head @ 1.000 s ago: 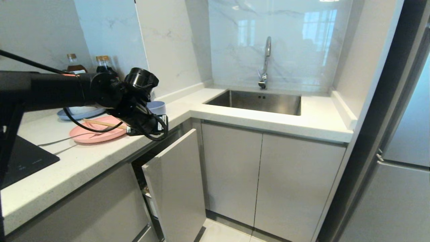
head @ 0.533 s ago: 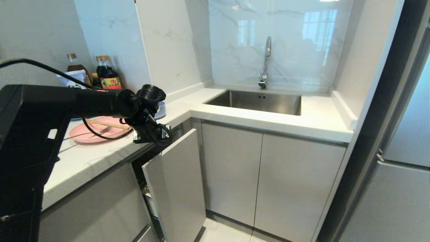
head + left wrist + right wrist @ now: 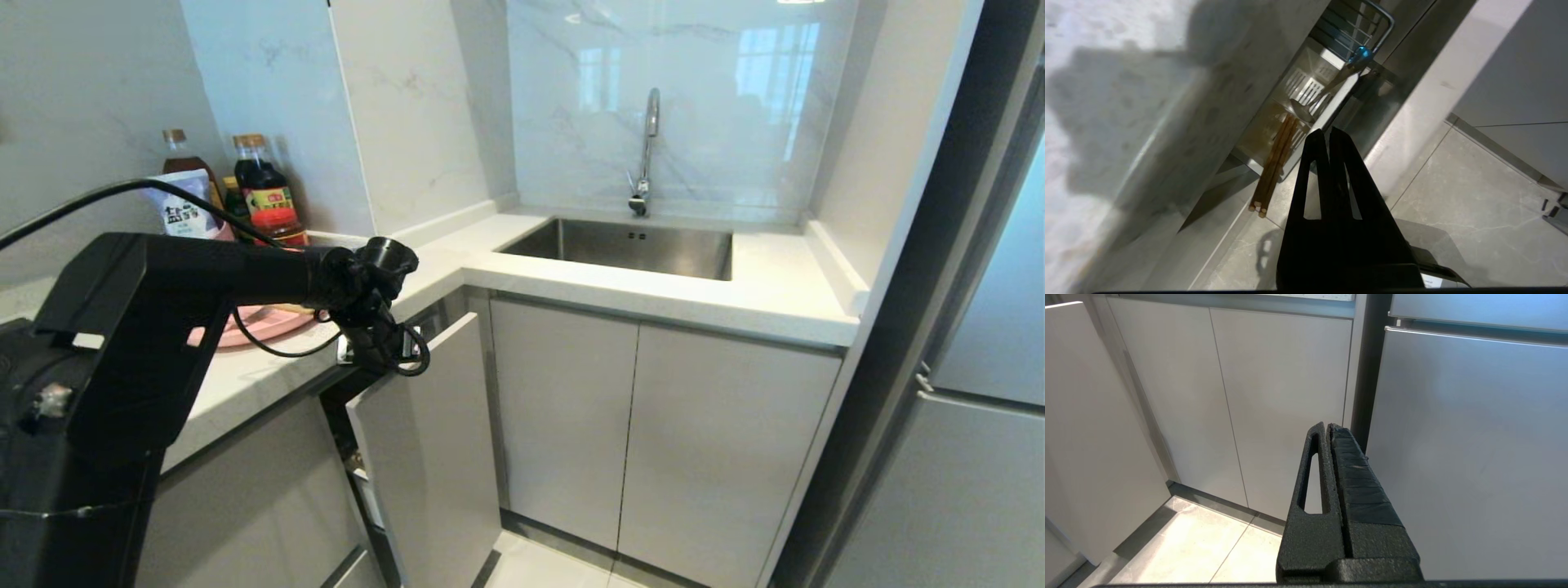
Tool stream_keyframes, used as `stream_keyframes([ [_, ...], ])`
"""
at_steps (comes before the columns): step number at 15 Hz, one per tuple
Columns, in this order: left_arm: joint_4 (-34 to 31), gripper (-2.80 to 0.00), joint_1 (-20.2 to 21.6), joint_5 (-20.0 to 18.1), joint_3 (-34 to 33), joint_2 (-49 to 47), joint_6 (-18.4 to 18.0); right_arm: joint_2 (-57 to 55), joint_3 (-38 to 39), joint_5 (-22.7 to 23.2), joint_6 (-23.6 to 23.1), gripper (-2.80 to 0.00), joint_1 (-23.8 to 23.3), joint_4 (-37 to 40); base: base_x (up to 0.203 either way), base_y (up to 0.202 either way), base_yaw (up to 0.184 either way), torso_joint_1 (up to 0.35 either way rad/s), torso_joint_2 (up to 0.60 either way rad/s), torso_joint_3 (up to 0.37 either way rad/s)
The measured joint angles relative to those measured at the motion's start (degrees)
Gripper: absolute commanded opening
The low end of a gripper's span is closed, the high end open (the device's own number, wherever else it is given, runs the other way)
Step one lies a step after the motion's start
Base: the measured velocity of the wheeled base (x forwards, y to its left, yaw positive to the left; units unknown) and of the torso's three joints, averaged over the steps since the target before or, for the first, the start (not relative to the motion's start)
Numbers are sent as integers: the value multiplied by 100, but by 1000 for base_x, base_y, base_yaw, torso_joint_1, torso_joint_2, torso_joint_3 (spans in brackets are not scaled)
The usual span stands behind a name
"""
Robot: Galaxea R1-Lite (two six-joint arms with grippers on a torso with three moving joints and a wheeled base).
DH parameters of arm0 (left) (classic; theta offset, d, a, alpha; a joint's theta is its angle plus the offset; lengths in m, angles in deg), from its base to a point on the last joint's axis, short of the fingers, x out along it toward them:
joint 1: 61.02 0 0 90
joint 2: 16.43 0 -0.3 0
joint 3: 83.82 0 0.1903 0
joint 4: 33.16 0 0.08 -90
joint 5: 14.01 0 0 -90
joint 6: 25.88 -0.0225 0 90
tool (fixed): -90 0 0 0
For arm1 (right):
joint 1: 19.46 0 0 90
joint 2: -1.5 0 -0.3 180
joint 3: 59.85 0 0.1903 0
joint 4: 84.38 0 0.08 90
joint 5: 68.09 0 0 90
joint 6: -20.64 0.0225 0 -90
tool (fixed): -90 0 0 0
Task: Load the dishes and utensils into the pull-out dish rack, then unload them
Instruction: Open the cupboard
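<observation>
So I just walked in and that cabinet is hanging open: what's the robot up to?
It is working at the pull-out dish rack, which is drawn partway out under the counter. The left gripper is shut and empty, poised over the gap behind the rack's door front. The chopsticks and the metal cutlery already sit in the rack. The pink plate is on the counter, not yet loaded. The right gripper is parked low by the cabinets, shut.

marble walls (image 3: 408,98), steel sink (image 3: 629,245), grey cabinets (image 3: 653,425), tiled floor (image 3: 1208,547).
</observation>
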State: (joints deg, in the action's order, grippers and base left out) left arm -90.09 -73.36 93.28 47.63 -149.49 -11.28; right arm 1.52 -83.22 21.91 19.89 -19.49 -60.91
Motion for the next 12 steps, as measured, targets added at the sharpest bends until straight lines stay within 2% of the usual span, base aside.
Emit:
stream_keyframes([
  [7, -83, -280, -250, -91, -107, -17, 12, 0, 0, -2, 0, -280, 0, 0, 0, 0, 0, 0, 0, 0],
  [10, -442, -280, -432, -458, -137, 59, 265, 0, 0, -2, -1, -280, 0, 0, 0, 0, 0, 0, 0, 0],
  [12, -494, -280, -565, -739, -171, 89, 290, 0, 0, -2, -1, -280, -2, 0, 0, 0, 0, 0, 0, 0],
])
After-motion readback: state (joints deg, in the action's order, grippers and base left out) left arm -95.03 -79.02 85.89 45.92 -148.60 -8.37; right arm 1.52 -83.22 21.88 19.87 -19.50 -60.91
